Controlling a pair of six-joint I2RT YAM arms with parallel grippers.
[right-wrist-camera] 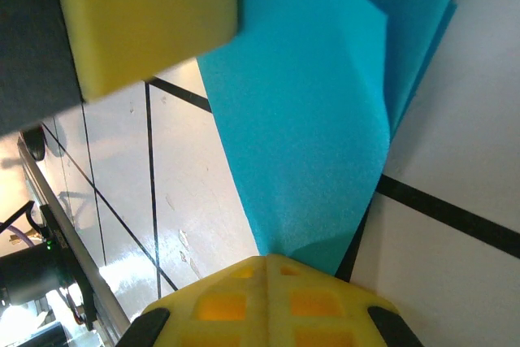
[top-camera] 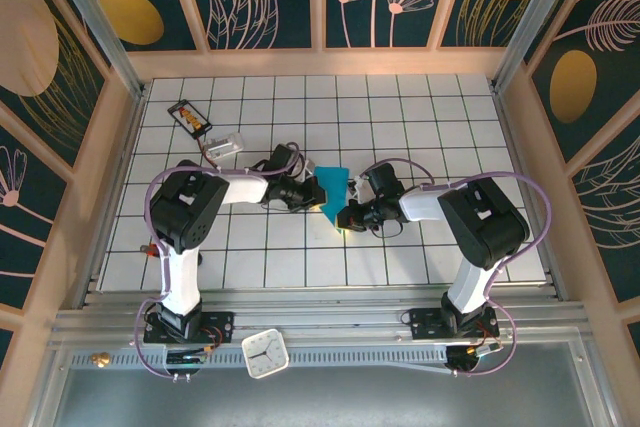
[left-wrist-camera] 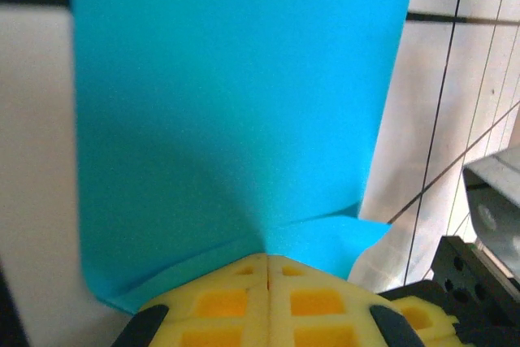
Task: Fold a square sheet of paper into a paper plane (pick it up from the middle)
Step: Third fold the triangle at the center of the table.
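Note:
The square sheet of paper [top-camera: 334, 185] is teal-blue and folded narrow, lying on the middle of the white tiled table [top-camera: 420, 117]. My left gripper [top-camera: 314, 191] is shut on its left edge, and my right gripper [top-camera: 350, 213] is shut on its lower right end. In the left wrist view the yellow pads [left-wrist-camera: 227, 302] meet at the left gripper's tip [left-wrist-camera: 268, 259], pinching the paper [left-wrist-camera: 236, 103] beside a crease. In the right wrist view the right gripper [right-wrist-camera: 266, 261] pinches the paper's [right-wrist-camera: 317, 136] narrow end. The left gripper's yellow finger [right-wrist-camera: 138, 14] shows at top left.
A small black card with orange marks [top-camera: 190, 117] lies at the far left of the table, with a small pale object [top-camera: 226, 144] near it. A white clock [top-camera: 265, 353] sits on the front rail. Wooden-framed walls close in the sides and back.

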